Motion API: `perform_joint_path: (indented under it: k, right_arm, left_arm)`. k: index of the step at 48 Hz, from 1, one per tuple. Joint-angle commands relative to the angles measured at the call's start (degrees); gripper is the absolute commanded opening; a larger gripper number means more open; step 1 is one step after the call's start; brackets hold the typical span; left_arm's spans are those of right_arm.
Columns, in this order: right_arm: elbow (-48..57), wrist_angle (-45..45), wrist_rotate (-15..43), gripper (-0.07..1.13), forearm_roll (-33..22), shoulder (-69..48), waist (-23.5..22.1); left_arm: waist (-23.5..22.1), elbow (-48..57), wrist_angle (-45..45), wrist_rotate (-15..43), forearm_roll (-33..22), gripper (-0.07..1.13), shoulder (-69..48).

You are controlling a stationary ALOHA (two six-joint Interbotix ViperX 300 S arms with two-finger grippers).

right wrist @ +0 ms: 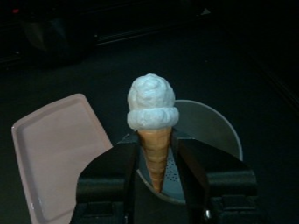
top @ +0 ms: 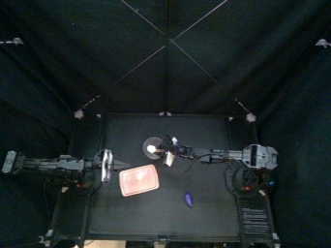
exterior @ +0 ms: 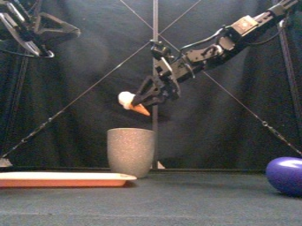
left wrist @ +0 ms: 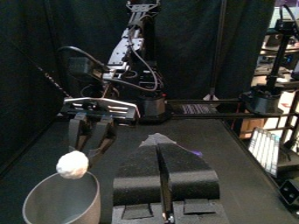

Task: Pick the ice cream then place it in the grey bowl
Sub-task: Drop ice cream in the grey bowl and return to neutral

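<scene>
The ice cream (exterior: 130, 102), a white scoop on an orange cone, hangs tilted just above the tall grey speckled cup (exterior: 131, 152). My right gripper (exterior: 144, 104) is shut on the cone. In the right wrist view the cone (right wrist: 152, 149) stands between the jaws, with the cup's rim (right wrist: 216, 131) right behind and below it. The left wrist view shows the scoop (left wrist: 73, 163) over the cup's mouth (left wrist: 59, 199). In the top view the cup (top: 155, 147) sits mid-table at the back. My left gripper (left wrist: 163, 157) rests shut at the table's left, holding nothing.
A flat pink tray (top: 138, 180) lies in front and left of the cup, also seen as the tray (exterior: 65, 179) and the tray (right wrist: 52, 149). A purple toy (exterior: 287, 175) lies toward the front right (top: 189, 200).
</scene>
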Motion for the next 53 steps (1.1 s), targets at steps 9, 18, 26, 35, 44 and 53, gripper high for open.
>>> perform_joint_path:
  k: [9,18,26,35,44,53]
  right_arm:
    - [-1.9,-0.9,0.1,0.88,-0.3,-0.2,-1.3]
    - [-1.3,-1.0,-0.4,0.95,-0.6,-2.1,-1.3]
    - [1.0,-1.6,-0.1,0.95,-3.4,-10.4,-1.4]
    - [8.7,-4.7,0.1,0.95,-4.1,-25.8,0.0]
    - [18.9,-7.7,0.3,0.95,-3.2,-41.5,2.3]
    - [28.1,-7.7,0.4,0.95,-2.5,-55.5,6.1]
  left_arm:
    - [0.0,-0.7,-0.2,0.1,0.1,-0.03,0.1]
    - [0.1,-0.6,-0.2,0.1,0.2,-0.03,0.1]
    - [0.1,-0.6,-0.2,0.1,0.2,-0.03,0.1]
    - [0.2,-0.6,-0.2,0.1,0.2,-0.03,0.1]
    - [0.3,-0.4,-0.2,0.1,0.2,-0.03,0.0]
    - [0.4,-0.4,-0.2,0.1,0.2,-0.03,-0.1]
